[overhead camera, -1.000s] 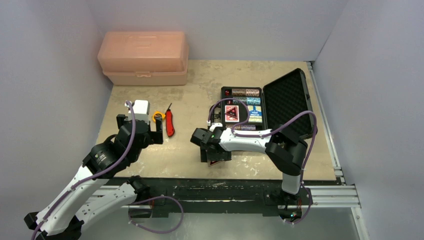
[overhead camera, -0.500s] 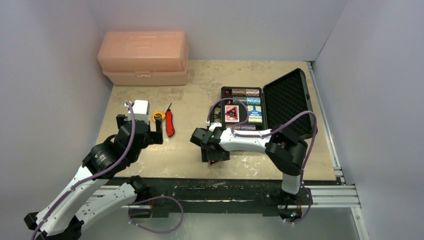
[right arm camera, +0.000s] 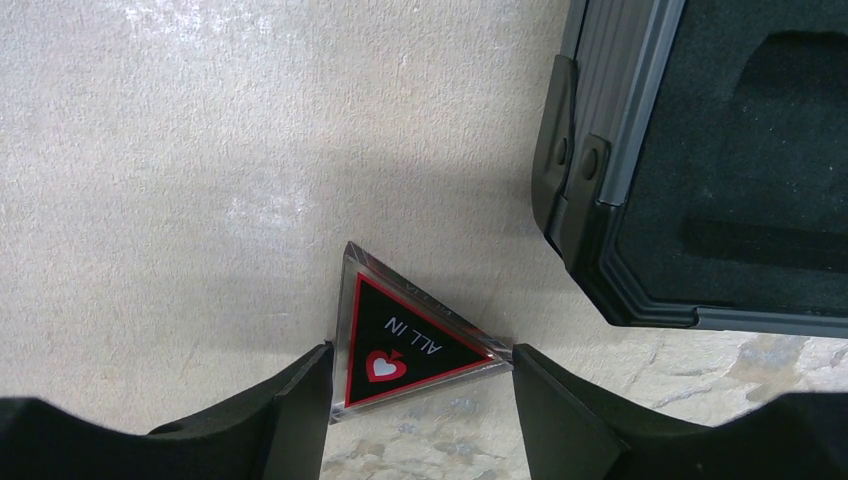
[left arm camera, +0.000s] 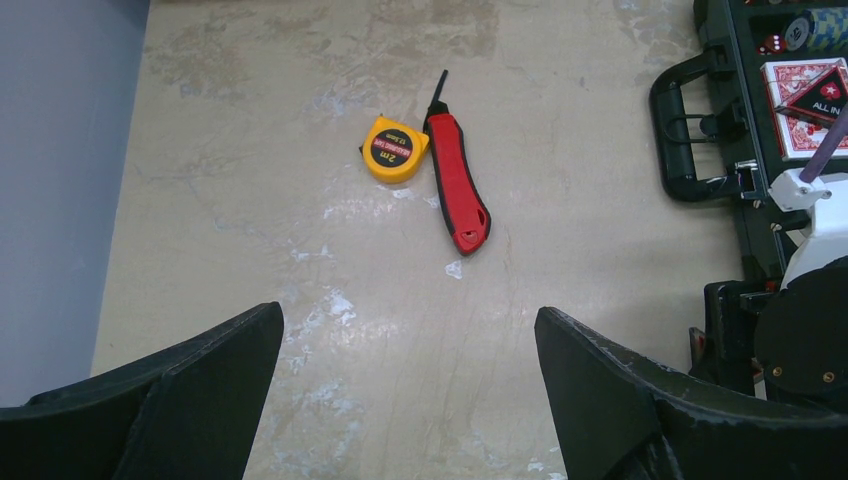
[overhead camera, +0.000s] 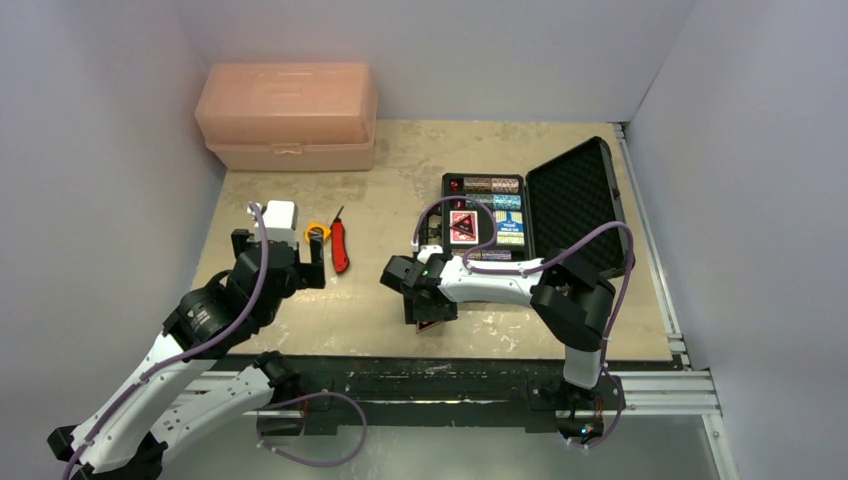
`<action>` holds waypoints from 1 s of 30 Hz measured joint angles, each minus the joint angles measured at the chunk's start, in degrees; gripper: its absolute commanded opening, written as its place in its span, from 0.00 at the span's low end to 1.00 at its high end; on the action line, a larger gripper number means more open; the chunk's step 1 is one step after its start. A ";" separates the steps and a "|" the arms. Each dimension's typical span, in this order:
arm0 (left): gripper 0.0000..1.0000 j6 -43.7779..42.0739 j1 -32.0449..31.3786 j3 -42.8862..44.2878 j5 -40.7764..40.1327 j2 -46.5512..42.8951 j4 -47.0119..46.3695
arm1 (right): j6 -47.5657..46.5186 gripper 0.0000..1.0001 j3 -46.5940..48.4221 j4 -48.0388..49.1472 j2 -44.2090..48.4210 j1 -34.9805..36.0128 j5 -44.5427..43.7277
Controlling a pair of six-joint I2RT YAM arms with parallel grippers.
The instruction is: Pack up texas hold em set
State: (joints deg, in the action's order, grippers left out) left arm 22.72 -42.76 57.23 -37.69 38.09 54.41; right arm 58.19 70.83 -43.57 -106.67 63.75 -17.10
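One token (right arm camera: 410, 340) is clamped at two corners between my right gripper's (right arm camera: 420, 356) fingers, down at the table (right arm camera: 200, 150) just beside the open case's (right arm camera: 612, 170) corner. A second token (left arm camera: 815, 95) lies on one red deck (left arm camera: 785, 122) inside. My left gripper (left arm camera: 408, 318) hovers, fingers wide apart, near one knife (left arm camera: 457, 185) and one tape measure (left arm camera: 392, 150).
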 measured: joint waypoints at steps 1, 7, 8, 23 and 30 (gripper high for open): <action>0.97 0.00 0.00 0.00 0.00 -0.11 0.00 | -0.07 0.50 0.00 0.02 0.00 0.00 0.02; 0.97 0.00 0.00 0.00 -0.02 -0.28 -0.02 | -1.60 0.45 0.00 0.87 0.09 0.07 0.15; 0.97 0.00 0.00 0.00 0.00 -0.28 -0.02 | -2.05 0.45 0.00 1.22 0.20 0.09 0.28; 0.97 -0.83 0.00 -0.85 -0.09 -0.42 -0.74 | -11.61 0.43 9.62 0.15 4.87 0.04 -0.02; 0.97 -1.33 0.00 -0.90 -0.39 -0.66 -1.01 | -18.10 0.43 11.04 -1.86 6.34 -1.38 -1.49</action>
State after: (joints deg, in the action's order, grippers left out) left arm 21.39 -42.76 56.34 -38.09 37.43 53.41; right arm 40.10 81.87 -45.43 -100.33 62.37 -18.59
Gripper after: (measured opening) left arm 0.973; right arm 0.640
